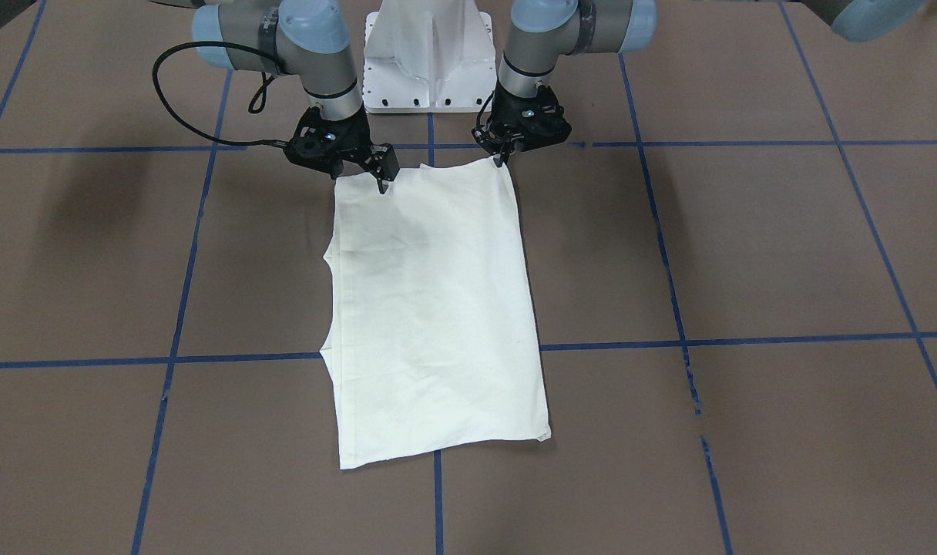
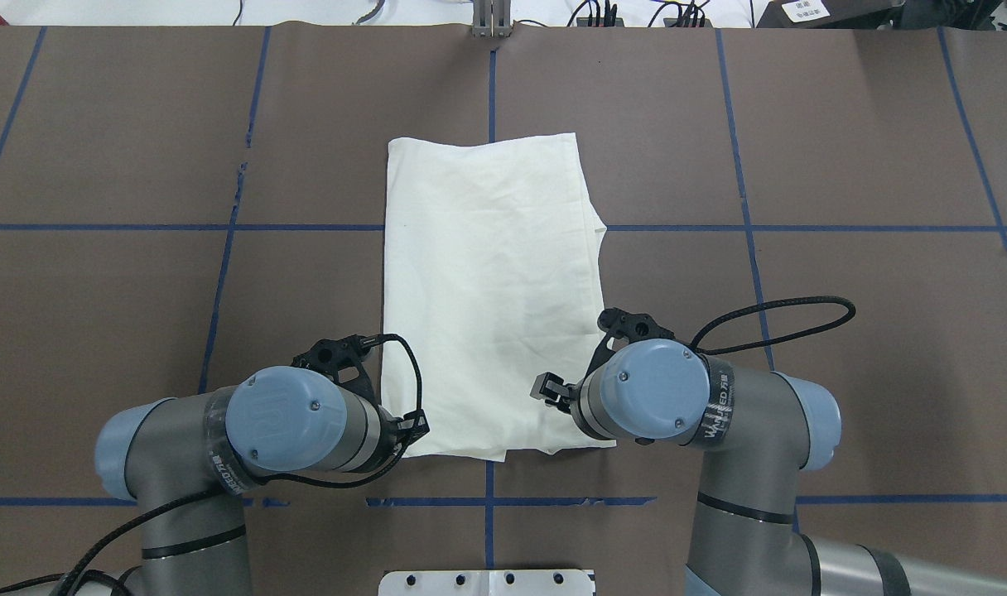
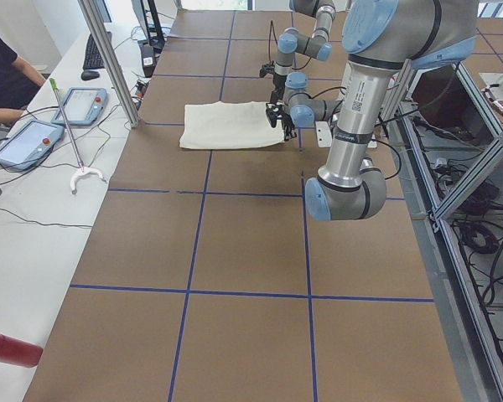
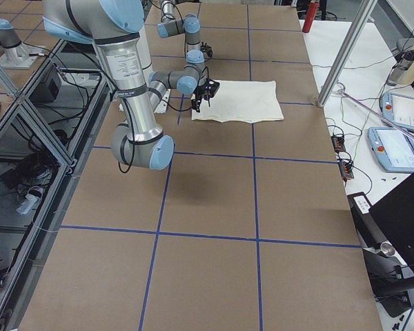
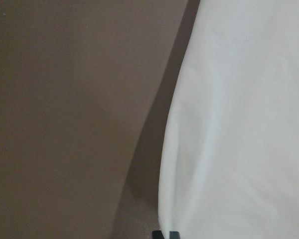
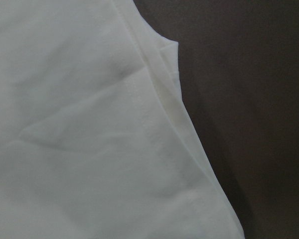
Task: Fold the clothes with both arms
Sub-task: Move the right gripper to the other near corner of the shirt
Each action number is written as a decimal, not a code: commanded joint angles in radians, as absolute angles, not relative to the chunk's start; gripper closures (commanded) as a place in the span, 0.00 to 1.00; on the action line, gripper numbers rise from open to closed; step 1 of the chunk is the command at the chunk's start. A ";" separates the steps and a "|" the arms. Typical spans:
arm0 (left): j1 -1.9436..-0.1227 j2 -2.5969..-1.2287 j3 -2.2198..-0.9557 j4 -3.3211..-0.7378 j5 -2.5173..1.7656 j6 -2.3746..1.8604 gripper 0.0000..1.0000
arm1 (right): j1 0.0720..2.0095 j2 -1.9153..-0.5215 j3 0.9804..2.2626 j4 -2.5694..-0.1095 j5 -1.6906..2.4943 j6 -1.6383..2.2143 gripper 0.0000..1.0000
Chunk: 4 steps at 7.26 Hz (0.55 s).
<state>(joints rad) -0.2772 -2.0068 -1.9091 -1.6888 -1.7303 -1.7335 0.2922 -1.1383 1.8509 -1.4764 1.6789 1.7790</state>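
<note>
T-shirt (image 1: 438, 308) lies as a long strip. Left gripper (image 1: 505, 159) and right gripper (image 1: 381, 183) are at its robot-side corners; the left is nearly shut, the right open. Next, probably: pinch right corner, fold toward far edge.

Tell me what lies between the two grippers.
The robot-side edge of the shirt spans from the left gripper to the right gripper; the front-facing view shows it.

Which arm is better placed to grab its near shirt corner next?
Right, probably: the left gripper is already closed on the shirt's near corner, while the right gripper hangs open over cloth inward of its corner.
</note>
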 commanded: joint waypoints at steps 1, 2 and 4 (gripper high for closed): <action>-0.276 -2.006 -1.908 -1.689 -1.729 -1.730 1.00 | 0.272 -1.143 1.835 -1.476 1.663 1.782 0.00; -0.276 -2.008 -1.907 -1.689 -1.729 -1.730 1.00 | 0.270 -1.141 1.833 -1.477 1.663 1.787 0.00; -0.275 -2.008 -1.905 -1.689 -1.729 -1.730 1.00 | 0.270 -1.140 1.815 -1.476 1.663 1.787 0.00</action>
